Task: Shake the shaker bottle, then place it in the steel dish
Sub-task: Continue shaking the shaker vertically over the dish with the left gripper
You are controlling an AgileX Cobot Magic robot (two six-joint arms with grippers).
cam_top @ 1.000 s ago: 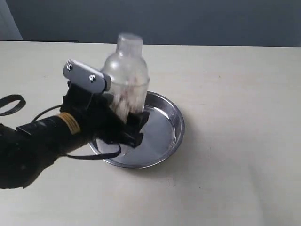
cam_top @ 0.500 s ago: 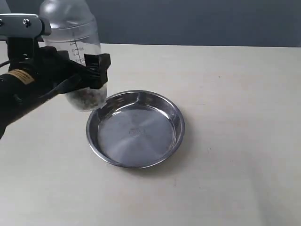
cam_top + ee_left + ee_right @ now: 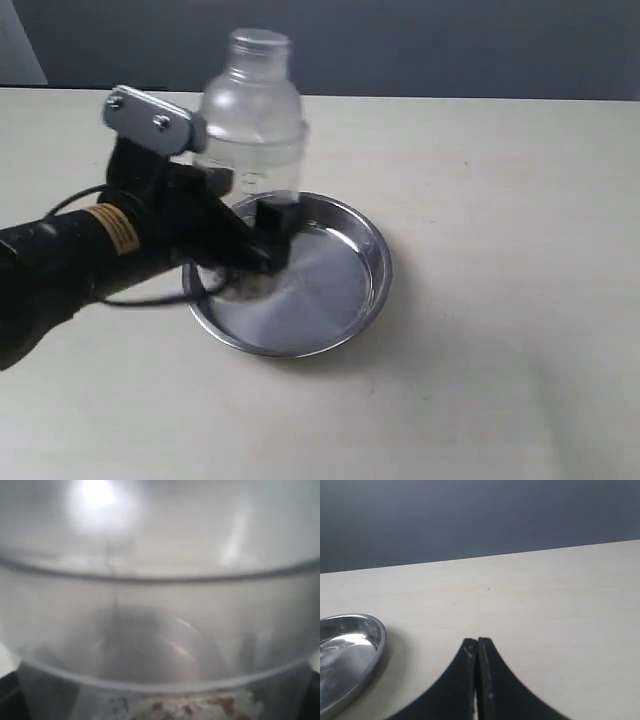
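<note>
The clear shaker bottle [image 3: 250, 130] stands upright in the air over the left part of the steel dish [image 3: 350, 285], blurred by motion. My left gripper [image 3: 255, 225] is shut on the bottle's lower body, black fingers on either side. In the left wrist view the shaker bottle [image 3: 160, 605] fills the picture, with brownish specks and pale grains low in it; the black fingers show at the lower left and right edges. My right gripper [image 3: 477, 641] is shut and empty, above bare table beside the steel dish [image 3: 350, 650]. The right arm is out of the exterior view.
The pale tabletop [image 3: 500, 330] stretches around the dish, with a dark wall [image 3: 420, 45] behind its far edge. A black cable loop [image 3: 150, 295] hangs from the left arm near the dish's left rim.
The bottle swung from over the dish up and left beyond the rim, then back right and down over the dish's left part. Its contents shifted inside. The right gripper shows no earlier frame.
</note>
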